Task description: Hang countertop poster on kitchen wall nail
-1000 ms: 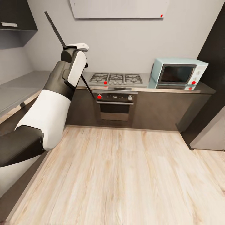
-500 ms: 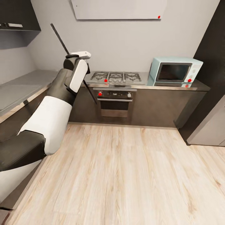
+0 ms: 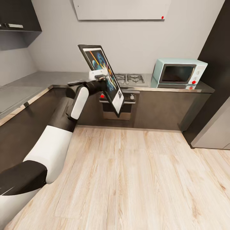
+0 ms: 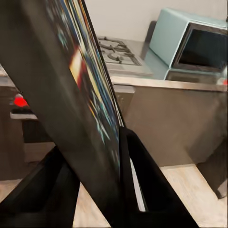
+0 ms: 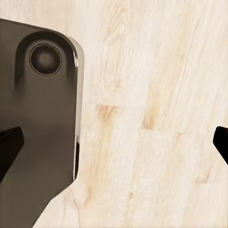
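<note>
Poster held in the air by the left end effector, in front of the oven

Poster (image 3: 105, 76): off the tabletop, carried at the tip of the left arm. It leans steeply, top edge away toward the wall, bottom corner hanging down in front of the oven door. The printed face is turned toward the right of the head view; colourful figures, white border, thin black frame.

Near: light wood floor (image 3: 134, 179) across the foreground. The left arm (image 3: 54, 143), white and black shells, reaches from the lower left up toward the poster.

Left end effector (image 3: 101, 77): closed on the poster partway along its edge. In the left wrist view the two dark fingers (image 4: 142, 190) sit one on each side of the frame, poster (image 4: 80, 109) clamped between them.

Right end effector (image 5: 114, 142): in the right wrist view the dark fingertips (image 5: 9, 147) show at opposite edges, spread wide, nothing between them. Below lie wood floor and a dark rounded robot part (image 5: 42, 118).

Middle: L-shaped grey tabletop (image 3: 28, 84) over dark brown cabinets. Oven (image 3: 127, 105) with red-marked knobs sits just behind the poster's lower end.

Far: gas hob (image 3: 132, 78) set into the tabletop, partly hidden by the poster. Pale blue microwave (image 3: 179, 72) stands on the tabletop at the right. White panel (image 3: 121, 9) on the grey wall above, with a small red dot near its lower right corner. Dark wall cabinet (image 3: 17, 16) at upper left.
</note>
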